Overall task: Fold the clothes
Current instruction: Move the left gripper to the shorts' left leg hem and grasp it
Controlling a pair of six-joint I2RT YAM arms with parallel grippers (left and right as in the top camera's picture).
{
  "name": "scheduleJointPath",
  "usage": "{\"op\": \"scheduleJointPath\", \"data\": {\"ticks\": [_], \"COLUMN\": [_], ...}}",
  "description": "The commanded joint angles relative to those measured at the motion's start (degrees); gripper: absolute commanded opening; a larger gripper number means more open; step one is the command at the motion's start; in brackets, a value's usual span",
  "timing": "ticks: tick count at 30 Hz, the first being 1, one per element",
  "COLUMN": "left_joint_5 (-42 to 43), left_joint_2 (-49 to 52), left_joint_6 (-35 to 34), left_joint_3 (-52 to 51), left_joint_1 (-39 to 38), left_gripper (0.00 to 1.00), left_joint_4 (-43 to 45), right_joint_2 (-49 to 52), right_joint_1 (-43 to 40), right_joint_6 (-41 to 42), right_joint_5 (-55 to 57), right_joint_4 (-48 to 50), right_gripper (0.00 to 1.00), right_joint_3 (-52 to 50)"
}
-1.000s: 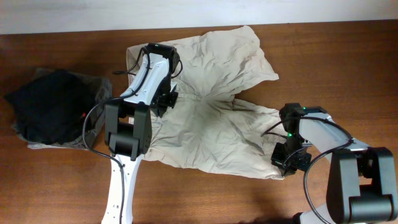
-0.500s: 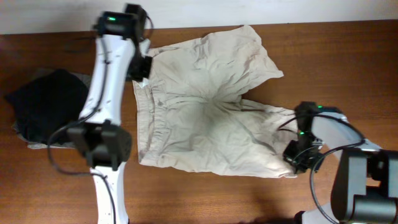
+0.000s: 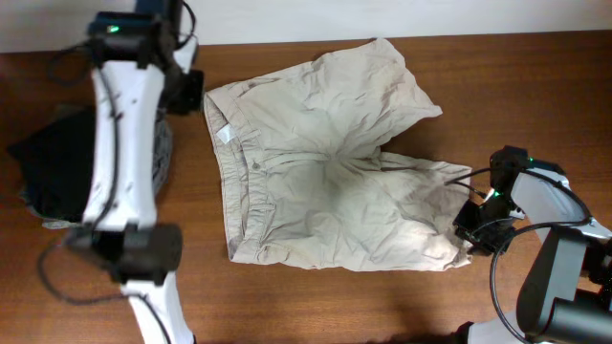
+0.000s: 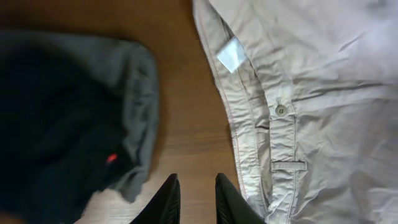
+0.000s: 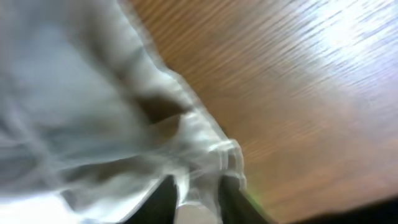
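**Shorts pulled flat, left arm off the waistband**

Since half a second ago the left arm has swung away from the waistband toward the table's far left corner. The right gripper has moved further right, dragging the lower leg hem with it.

The shorts lie spread across the middle of the table, waistband to the left and legs to the right. The white label and a button show at the waist.

The right wrist view is blurred, and the hem's corner is lost between the fingers. The left arm hides part of the dark clothes and the grey garment beside them.

The right gripper is opening at the hem of the lower leg. The left gripper hangs over bare wood between the grey garment and the waistband. Its fingers are a narrow gap apart, holding nothing.

The hem sits near the table's right edge. Bare wood lies open in front of the shorts and right of the upper leg. The upper leg reaches close to the far edge.
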Motion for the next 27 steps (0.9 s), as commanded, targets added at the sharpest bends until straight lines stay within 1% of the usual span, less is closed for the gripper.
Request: {"op": "scheduleJointPath", "data": {"ticks": [1,4,6,9,11,13,18,21,23,25,27], "left_joint_5": [-3.58,-3.58,-4.37,-5.31,-6.34,-8.70,-15.69,-19.26,-19.32,-16.55,-12.13], "left_joint_2": [-11.80,-14.75,-16.61,-17.75,-19.21,-21.49,-28.59,-32.81,-35.21,-37.33,-38.69], "left_joint_6": [-1.70,-2.95,-2.99,-2.97,-2.95,-3.23,-6.34,-8.85,-9.90,-10.58,-10.51], "left_joint_3": [0.52,-0.28,-2.78,-3.85,-3.98,-4.00,-7.34,-13.77,-20.35,-28.98,-39.19], "left_joint_1": [0.11,0.11,0.11,0.04,-0.50,-1.31,-2.56,-2.54,-2.54,-2.54,-2.54], "left_gripper": [0.24,0.25,0.25,0.25,0.26,0.32,0.34,0.34,0.40,0.47,0.63], "left_joint_4": [-0.24,-0.24,-0.24,-0.24,-0.24,-0.24,-0.22,-0.02,1.40,4.83,10.40], "right_joint_2": [-1.40,-2.10,-4.00,-6.40,-8.48,-10.62,-13.62,-13.77,-13.77,-13.77,-13.77], "right_joint_1": [-0.04,-0.04,-0.04,-0.04,-0.04,-0.04,-0.04,-0.04,-0.04,-0.04,-0.04], "right_joint_6": [-7.45,-9.31,-10.84,-11.89,-11.93,-12.09,-12.07,-12.07,-12.07,-12.04,-12.04], "right_joint_5": [-9.51,-11.78,-14.21,-15.85,-15.74,-15.74,-15.74,-15.74,-15.74,-15.74,-15.63], "right_joint_4": [1.86,3.48,4.79,5.40,5.38,5.40,5.38,5.33,5.35,5.29,5.11], "right_gripper": [0.39,0.43,0.44,0.45,0.48,0.51,0.61,0.63,0.63,0.63,0.64], "right_joint_3": [0.85,0.85,0.85,0.85,0.85,0.85,0.85,0.85,0.85,0.85,0.85]}}
